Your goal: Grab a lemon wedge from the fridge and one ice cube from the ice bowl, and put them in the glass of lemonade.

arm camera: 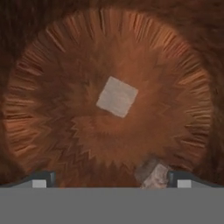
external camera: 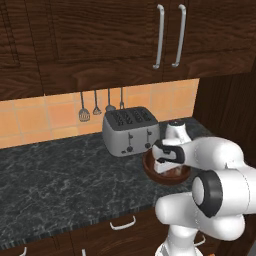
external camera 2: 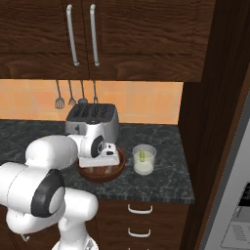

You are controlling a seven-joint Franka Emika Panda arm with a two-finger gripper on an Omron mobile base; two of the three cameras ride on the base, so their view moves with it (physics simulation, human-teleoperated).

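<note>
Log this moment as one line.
stage: ice pickup | fingers: open over bowl | cube: loose in bowl | glass: holds wedge

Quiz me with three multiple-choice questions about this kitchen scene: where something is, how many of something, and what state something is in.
1. Where is the glass of lemonade?
A. beside the ice bowl
B. on the toaster
C. inside the wall cabinet

2. How many ice cubes lie in the bowl, seen from the hand view?
A. none
B. two
C. five

3. What state is the tool in?
A. shut on a cube
B. open over the bowl
C. gripping the glass

Answers: 1 A, the glass stands on the counter next to the bowl. 2 B, one ice cube in the middle, another ice cube near the tips. 3 B, its tips stand wide apart, holding nothing.
</note>
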